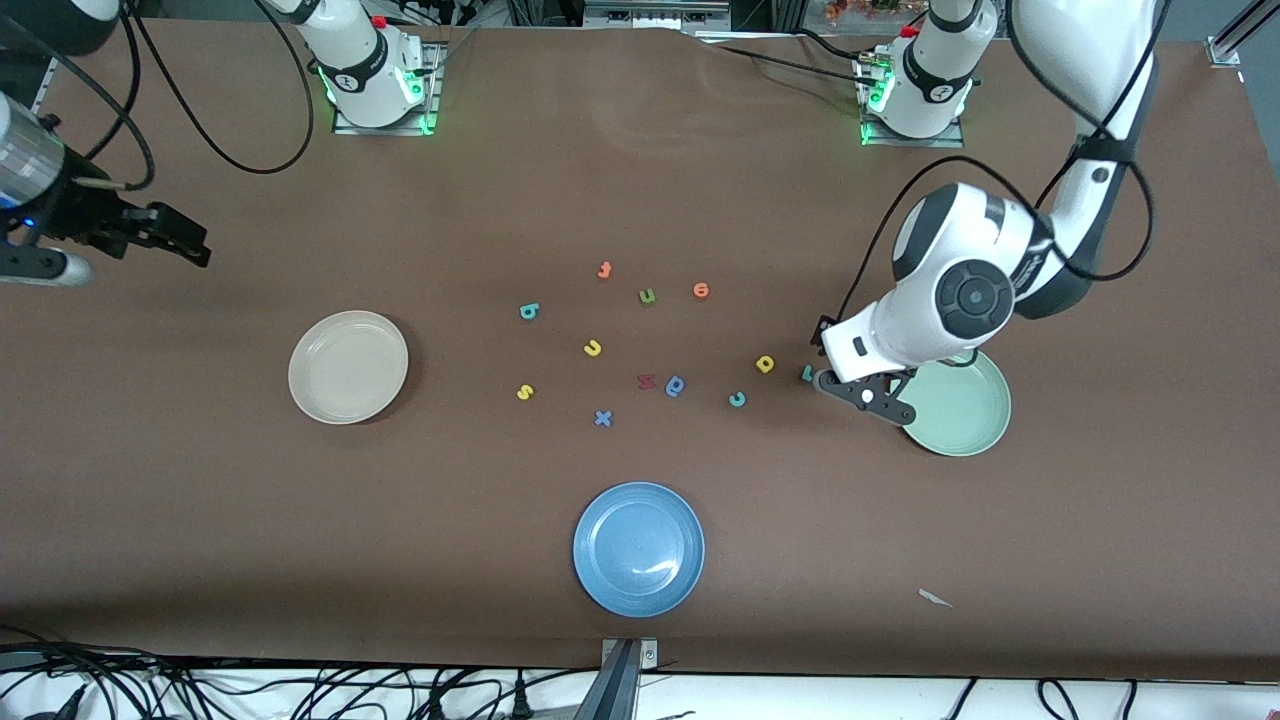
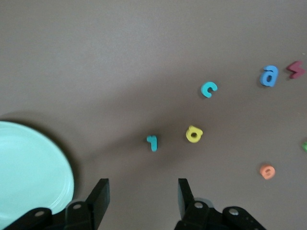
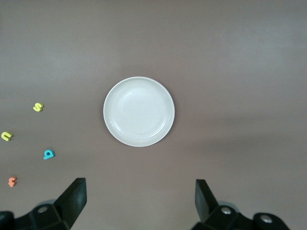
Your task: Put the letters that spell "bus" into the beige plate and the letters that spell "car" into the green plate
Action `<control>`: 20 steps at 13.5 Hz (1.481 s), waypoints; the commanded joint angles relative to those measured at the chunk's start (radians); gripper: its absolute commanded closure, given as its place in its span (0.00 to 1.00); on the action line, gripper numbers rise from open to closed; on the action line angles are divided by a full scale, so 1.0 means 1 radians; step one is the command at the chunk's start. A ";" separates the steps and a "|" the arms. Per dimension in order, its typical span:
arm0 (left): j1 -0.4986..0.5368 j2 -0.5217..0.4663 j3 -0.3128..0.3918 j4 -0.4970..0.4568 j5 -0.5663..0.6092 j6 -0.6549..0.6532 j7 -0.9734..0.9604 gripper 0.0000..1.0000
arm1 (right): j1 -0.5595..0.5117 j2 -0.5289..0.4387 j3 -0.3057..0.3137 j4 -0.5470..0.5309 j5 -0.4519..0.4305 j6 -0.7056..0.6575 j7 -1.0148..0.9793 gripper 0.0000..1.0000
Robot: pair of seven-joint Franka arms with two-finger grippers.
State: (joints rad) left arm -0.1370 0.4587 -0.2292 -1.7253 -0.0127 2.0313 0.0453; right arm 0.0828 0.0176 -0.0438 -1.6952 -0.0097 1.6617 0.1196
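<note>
We see the teal "r" [image 2: 152, 142] on the desk [image 1: 640, 150] beside the green plate [image 1: 965, 415], with the yellow "a" [image 1: 765, 364] and light-blue "c" [image 1: 737, 399] near it. Our left gripper [image 2: 141, 194] is moving above the desk, jaws apart, gripping nothing. The "b" [image 1: 529, 311], "u" [image 1: 592, 348] and "s" [image 1: 525, 392] lie near the beige plate [image 1: 330, 400]. The right gripper [image 3: 139, 199] is moving, jaws wide.
</note>
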 commanded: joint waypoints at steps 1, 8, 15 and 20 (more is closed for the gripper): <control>-0.006 0.023 -0.004 -0.067 0.030 0.120 -0.002 0.34 | 0.026 0.025 0.002 0.014 0.049 -0.017 0.012 0.00; -0.029 0.060 0.001 -0.244 0.086 0.389 -0.053 0.35 | 0.221 0.061 0.004 -0.150 0.066 0.222 0.366 0.00; -0.064 0.116 -0.002 -0.237 0.237 0.418 -0.246 0.52 | 0.400 0.181 0.004 -0.328 0.048 0.555 0.635 0.00; -0.056 0.120 -0.001 -0.224 0.237 0.435 -0.240 0.65 | 0.431 0.425 0.004 -0.189 0.053 0.713 0.670 0.00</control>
State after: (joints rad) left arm -0.1960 0.5715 -0.2310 -1.9628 0.1906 2.4579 -0.1780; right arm 0.4972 0.3414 -0.0316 -1.9967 0.0449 2.3743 0.7500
